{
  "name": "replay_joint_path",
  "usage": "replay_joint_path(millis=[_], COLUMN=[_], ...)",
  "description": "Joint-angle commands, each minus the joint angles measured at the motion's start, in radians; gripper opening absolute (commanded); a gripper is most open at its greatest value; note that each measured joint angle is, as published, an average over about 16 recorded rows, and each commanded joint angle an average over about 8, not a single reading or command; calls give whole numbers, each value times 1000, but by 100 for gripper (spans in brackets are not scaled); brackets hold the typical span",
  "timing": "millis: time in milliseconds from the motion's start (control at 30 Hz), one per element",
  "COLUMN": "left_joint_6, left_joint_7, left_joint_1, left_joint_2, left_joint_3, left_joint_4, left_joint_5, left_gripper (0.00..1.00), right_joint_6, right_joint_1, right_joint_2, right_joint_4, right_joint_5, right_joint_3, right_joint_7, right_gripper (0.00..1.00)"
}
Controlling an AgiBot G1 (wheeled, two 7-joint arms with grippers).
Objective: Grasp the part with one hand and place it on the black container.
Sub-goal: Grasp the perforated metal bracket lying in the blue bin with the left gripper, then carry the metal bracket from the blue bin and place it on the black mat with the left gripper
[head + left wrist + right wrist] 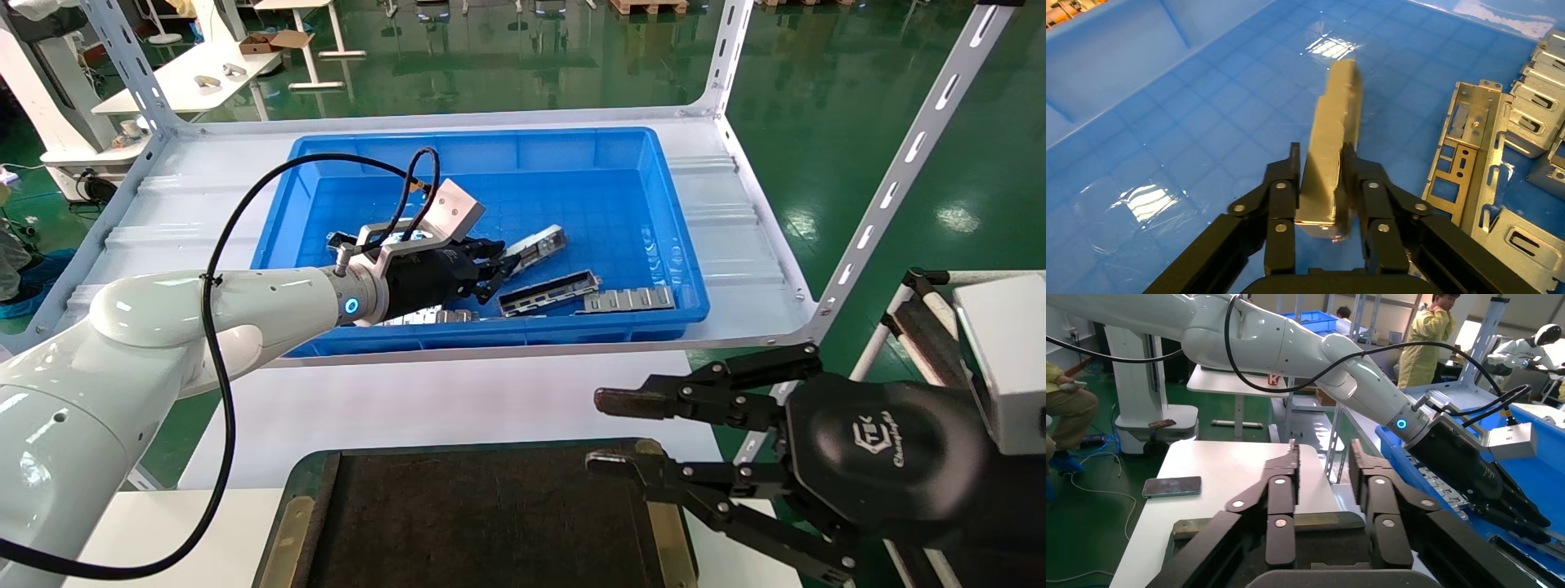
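My left gripper (500, 266) is inside the blue bin, closing on the part (539, 242), a slim light-silver channel bar that sticks out past the fingertips. In the left wrist view the part (1333, 131) sits between both fingers of the left gripper (1320, 160) and is still on the bin floor. The black container (482, 523) lies at the near table edge, with a matte black surface and brass side strips. My right gripper (609, 431) is open and empty, hovering over the container's right rim; it also shows in the right wrist view (1323, 452).
The blue bin (678, 220) stands on a white shelf with perforated uprights (899, 175). Darker channel bars (549, 293) and flat silver plates (629, 300) lie near the bin's front wall. More plates (1468, 153) lie beside the part.
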Motion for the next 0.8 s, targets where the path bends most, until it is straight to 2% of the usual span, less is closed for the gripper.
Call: replay_joint_path(millis=[33,433,800], left_joint_6=[-1,-6,47], left_joint_7=[0,13,79], left_joint_1=[0,-3,-55], left_joint_2=[0,-6,-27], left_joint_3=[10,40,0], left_joint_4=[-1,5,47], left_joint_5=[-8,-70,-163], left_gripper=[0,0,0], right_joint_6=[0,0,0], right_joint_1=[0,0,0], right_joint_2=[0,0,0], right_joint_4=[0,0,0], right_joint_5=[0,0,0], right_joint_3=[0,0,0], right_joint_7=[0,0,0], right_gripper=[0,0,0])
